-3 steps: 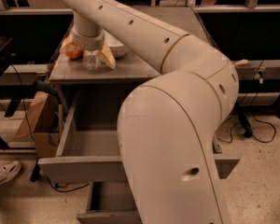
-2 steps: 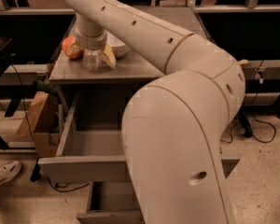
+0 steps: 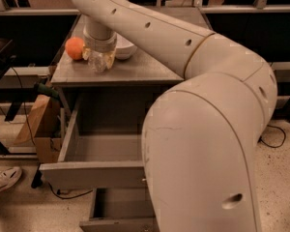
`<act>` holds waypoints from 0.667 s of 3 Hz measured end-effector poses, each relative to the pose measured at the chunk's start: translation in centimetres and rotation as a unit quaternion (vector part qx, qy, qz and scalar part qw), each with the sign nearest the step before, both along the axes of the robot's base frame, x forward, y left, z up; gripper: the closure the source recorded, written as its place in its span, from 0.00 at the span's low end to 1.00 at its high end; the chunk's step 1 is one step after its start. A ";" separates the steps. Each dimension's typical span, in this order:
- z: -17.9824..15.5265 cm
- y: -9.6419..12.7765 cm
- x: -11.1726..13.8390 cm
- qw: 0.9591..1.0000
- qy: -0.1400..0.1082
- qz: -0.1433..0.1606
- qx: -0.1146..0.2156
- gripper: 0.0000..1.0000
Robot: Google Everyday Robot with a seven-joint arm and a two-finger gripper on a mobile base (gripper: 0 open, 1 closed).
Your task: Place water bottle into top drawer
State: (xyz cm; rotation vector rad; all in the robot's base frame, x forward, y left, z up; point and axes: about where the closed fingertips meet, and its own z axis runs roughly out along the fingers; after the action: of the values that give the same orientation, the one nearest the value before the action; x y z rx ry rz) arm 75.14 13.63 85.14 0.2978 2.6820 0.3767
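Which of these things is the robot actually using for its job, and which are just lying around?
In the job: small clear crinkled plastic water bottle on the grey table; gripper, down at the bottle; wide grey top drawer, pulled open.
Lying about: round orange fruit; white bowl; narrower lower grey drawer; white shoe.

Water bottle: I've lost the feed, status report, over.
Pincer at the water bottle on the tabletop, beside the orange. Top drawer open, bottle not in yet. Arm hides part of the drawer.
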 end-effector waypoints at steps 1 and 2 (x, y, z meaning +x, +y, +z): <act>-0.3 -0.4 -0.1 1.000 -0.002 -0.005 0.002 0.89; -0.1 -0.9 -0.1 1.000 -0.013 -0.013 0.007 1.00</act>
State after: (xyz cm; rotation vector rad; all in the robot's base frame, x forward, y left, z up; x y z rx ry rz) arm 74.99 12.75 85.08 0.3290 2.6491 0.3882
